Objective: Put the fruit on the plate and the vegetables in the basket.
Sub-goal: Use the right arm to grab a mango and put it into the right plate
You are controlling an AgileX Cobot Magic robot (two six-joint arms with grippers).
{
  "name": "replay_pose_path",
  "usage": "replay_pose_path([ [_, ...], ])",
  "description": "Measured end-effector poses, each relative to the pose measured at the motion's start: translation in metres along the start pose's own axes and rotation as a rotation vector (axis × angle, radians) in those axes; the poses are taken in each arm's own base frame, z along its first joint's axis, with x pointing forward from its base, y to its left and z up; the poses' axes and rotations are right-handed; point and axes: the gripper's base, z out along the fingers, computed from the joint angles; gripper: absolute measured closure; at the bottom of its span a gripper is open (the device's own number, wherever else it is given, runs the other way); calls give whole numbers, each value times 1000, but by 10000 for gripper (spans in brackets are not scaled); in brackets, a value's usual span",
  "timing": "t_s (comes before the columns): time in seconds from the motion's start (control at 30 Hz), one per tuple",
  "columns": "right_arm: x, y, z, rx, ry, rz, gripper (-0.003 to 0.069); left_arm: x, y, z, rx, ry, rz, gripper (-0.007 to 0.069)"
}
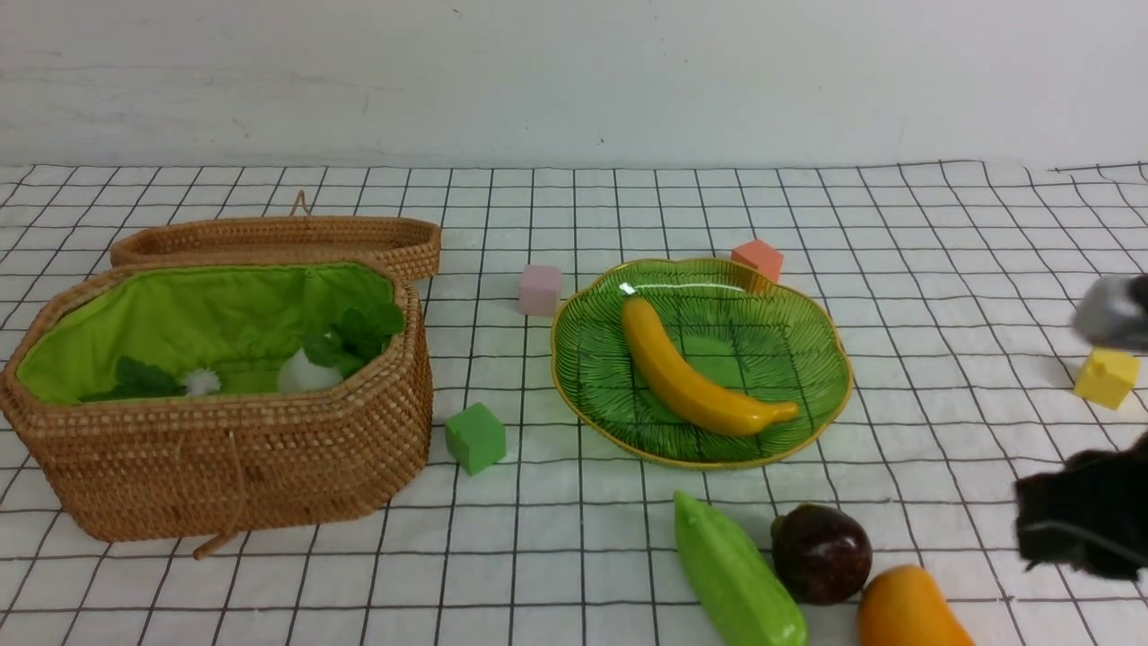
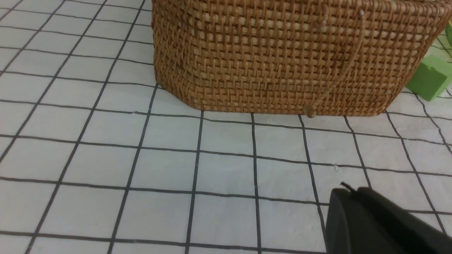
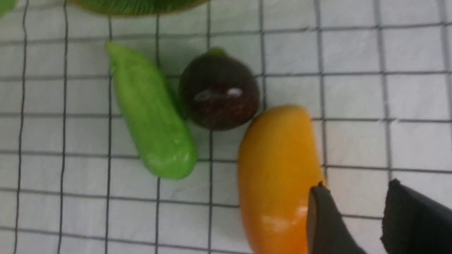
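I have the right gripper (image 3: 353,215) partly open, with nothing between its fingertips, near the mango (image 3: 279,169). My left gripper (image 2: 348,211) is closed and empty, in front of the basket (image 1: 242,467). On the worktop (image 1: 341,583), the gourd (image 1: 735,574), purple ball (image 1: 821,554) and mango lie near one another. The banana (image 1: 691,377) rests on the plate (image 1: 583,359). Inside the basket I see a white radish (image 1: 305,372) and green leaves (image 1: 143,379); whatever else is in there I can't tell.
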Motion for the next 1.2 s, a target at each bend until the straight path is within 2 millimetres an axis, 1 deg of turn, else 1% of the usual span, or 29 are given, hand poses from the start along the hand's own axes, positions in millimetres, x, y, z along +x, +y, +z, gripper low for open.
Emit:
replay_pose_path([
  [0.1,-2,3,31,-9,119,5,299,0,0,0,0,0,0,623],
  [0.13,-2,3,31,-10,117,6,292,0,0,0,0,0,0,623],
  [0.2,-3,1,53,5,191,18,211,0,0,0,0,0,0,623],
  [0.23,-3,-1,68,18,235,25,139,0,0,0,0,0,0,623],
  [0.27,-2,-2,76,26,260,30,92,0,0,0,0,0,0,623],
  [0.33,-2,-4,90,38,297,37,22,0,0,0,0,0,0,623],
  [0.37,-2,-4,91,37,302,39,17,0,0,0,0,0,0,623],
  [0.4,-1,-6,102,42,322,40,-12,0,0,0,0,0,0,622],
  [0.43,0,-7,110,47,339,37,-18,0,0,0,0,0,0,620],
  [0.5,1,-9,118,53,360,37,-9,0,0,0,0,0,0,619],
  [0.57,2,-9,121,54,375,40,32,0,0,0,0,0,0,617],
  [0.6,3,-9,120,54,384,41,77,0,0,0,0,0,0,616],
  [0.63,3,-9,120,54,386,41,85,0,0,0,0,0,0,617],
  [0.67,4,-8,118,51,396,42,99,0,0,0,0,0,0,615],
  [0.77,3,-7,110,44,403,36,98,0,0,0,0,0,0,609],
  [0.87,-5,-1,90,31,384,19,98,0,0,0,0,0,0,606],
  [0.97,-33,9,48,36,288,-45,98,0,0,0,0,0,0,606],
  [1.0,-35,10,45,34,281,-47,98,0,0,0,0,0,0,606],
  [1.07,-64,21,11,13,159,-89,98,0,0,0,0,0,0,606],
  [1.17,-94,40,-24,-80,1,-136,98,0,0,0,0,0,0,606],
  [1.2,-101,46,-31,-130,-42,-146,98,0,0,0,0,0,0,606],
])
